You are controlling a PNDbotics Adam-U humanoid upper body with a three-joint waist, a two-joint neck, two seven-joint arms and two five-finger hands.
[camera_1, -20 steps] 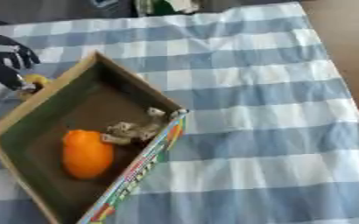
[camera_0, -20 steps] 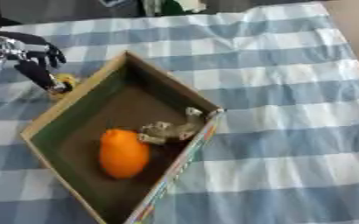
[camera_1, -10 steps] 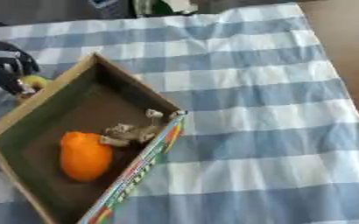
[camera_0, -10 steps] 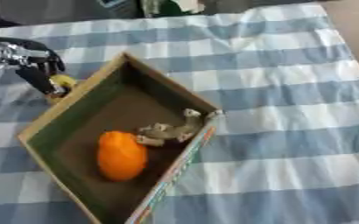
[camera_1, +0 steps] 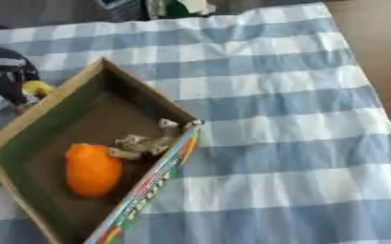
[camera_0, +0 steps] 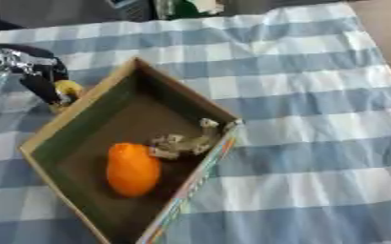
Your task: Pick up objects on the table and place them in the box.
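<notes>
Checked tablecloth [camera_0: 315, 95] carries the box [camera_0: 90, 100]; left robot hand [camera_0: 34, 71] pinches a yellow object [camera_0: 68, 87] beside its rim.

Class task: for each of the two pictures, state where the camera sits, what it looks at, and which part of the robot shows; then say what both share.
Left eye view: head camera looking down at the box; left hand at its far-left rim.
Right eye view: same head, box sits further left; left hand at the edge.
Shared: orange object, checked cloth.
</notes>
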